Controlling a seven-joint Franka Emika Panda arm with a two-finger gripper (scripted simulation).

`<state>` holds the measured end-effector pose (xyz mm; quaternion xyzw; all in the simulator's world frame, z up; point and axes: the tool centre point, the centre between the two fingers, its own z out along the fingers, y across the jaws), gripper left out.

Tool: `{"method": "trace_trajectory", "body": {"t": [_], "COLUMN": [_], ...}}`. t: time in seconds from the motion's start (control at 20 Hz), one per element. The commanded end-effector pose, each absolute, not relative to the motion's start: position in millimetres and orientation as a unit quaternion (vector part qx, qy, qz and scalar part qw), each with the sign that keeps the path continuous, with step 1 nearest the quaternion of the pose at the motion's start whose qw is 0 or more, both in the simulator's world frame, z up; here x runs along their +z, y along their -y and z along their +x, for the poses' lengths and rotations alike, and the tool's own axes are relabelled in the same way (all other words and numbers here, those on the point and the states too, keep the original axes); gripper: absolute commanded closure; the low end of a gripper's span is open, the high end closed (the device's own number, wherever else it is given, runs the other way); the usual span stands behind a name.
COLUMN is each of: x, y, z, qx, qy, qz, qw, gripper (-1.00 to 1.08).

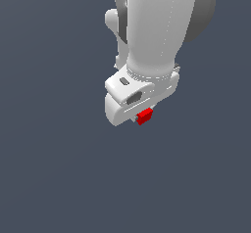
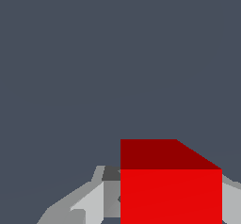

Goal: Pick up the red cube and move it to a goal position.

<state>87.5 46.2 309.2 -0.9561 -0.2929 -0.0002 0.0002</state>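
In the wrist view the red cube [image 2: 170, 195] sits between the two grey fingers [image 2: 89, 204] of the hand [image 2: 160, 204], which is closed on it and grips its opposite flat faces. Judged from its small size and plain matte faces, the cube is likely light, rigid and not fragile, best held squarely across parallel sides. In the exterior view it [image 1: 144, 115] protrudes just beneath the white hand [image 1: 139, 115], over a featureless grey ground; no goal marker is visible.

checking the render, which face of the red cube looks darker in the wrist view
On the red cube, the receding face farther from the camera is dark red; the large front face is bright red.
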Motion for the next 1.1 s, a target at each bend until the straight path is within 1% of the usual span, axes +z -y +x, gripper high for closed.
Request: {"method": "trace_trajectory", "body": {"t": [0.0,0.25,0.55,0.8,1.05], "x": [336,383,424,445,457], "y": [-43,-36,-30,-27,-25], "z": [87,88,90,91,93], "qx": [0.0,0.0,0.0,0.0,0.0], "qy": [0.293,0.293,0.293,0.292,0.292], "qz": [-0.956,-0.956,-0.956,-0.956,-0.956], "qw": [0.0,0.0,0.0,0.0,0.0], "gripper": [1.08,1.08,1.08,1.08,1.08]}}
